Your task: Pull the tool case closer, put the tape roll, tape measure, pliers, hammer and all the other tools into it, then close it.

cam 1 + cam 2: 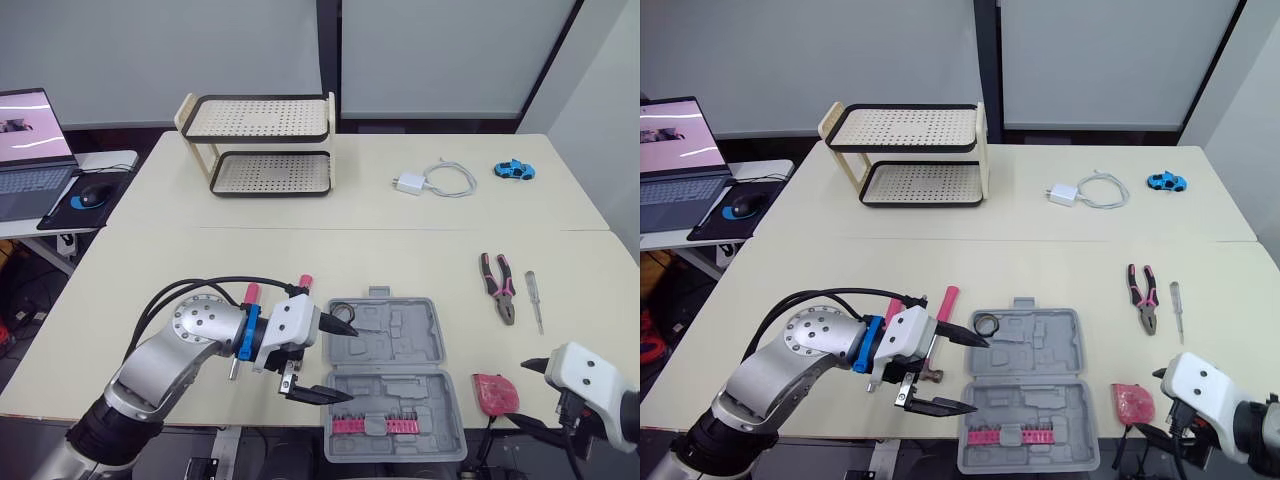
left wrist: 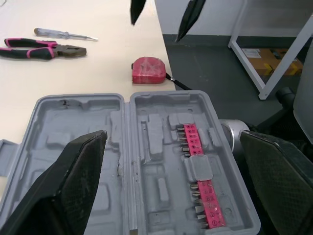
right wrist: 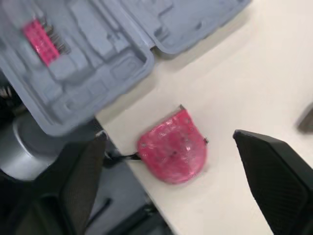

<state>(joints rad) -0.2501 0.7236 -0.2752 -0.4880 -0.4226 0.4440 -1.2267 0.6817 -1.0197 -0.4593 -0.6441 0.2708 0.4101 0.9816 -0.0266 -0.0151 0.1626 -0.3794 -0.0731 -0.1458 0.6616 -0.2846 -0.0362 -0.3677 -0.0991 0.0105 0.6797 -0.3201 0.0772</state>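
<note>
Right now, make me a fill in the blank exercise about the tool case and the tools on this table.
1. The lid of the grey tool case is ___.
2. The strip of bits inside it is ___.
3. The tool lying beside the pliers is a ___.
4. The left gripper, fingers apart, hovers at the case's ___ side.
Missing words: open; pink; screwdriver; left.

1. My left arm [image 1: 165, 360]: elbow bent, forearm reaching in toward my right.
2. My left gripper [image 1: 337, 360]: both black fingers spread wide, tips pointing right.
3. My right arm [image 1: 590, 378]: held low at my right.
4. My right gripper [image 1: 525, 393]: fingers wide apart, pointing left.
</note>
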